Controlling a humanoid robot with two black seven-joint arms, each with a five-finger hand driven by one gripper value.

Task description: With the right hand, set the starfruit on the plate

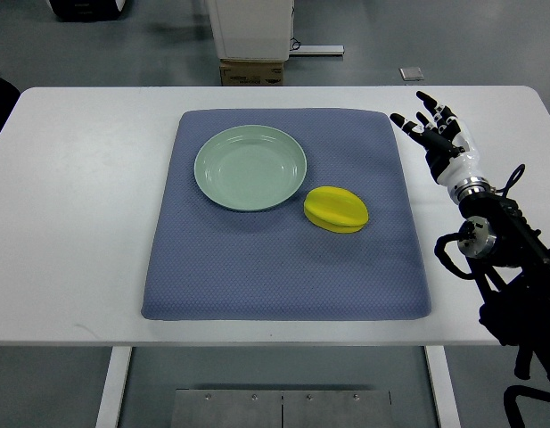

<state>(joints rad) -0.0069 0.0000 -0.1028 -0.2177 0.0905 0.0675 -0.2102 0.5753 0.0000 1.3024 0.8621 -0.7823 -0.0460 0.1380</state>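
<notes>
The starfruit [336, 209] lies on the blue mat [283, 267], just off the plate [250, 168] at about its 4 o'clock — close to the rim, whether touching it or not cannot be told. The plate, pale green and holding nothing, sits on the mat's upper-left part. The mat covers the middle of the white table [78, 223].

The right hand [435, 134] hangs at the mat's 2 o'clock corner, over bare table just beside the mat's edge, its arm coming in from the lower right. Its fingers [421, 137] are spread apart and straight, pointing toward 10 o'clock, and they hold nothing — the hand is well apart from the starfruit, which is at its 8 o'clock.

Beyond the table, at 12 o'clock, a cardboard box [252, 71] stands on the grey floor.
</notes>
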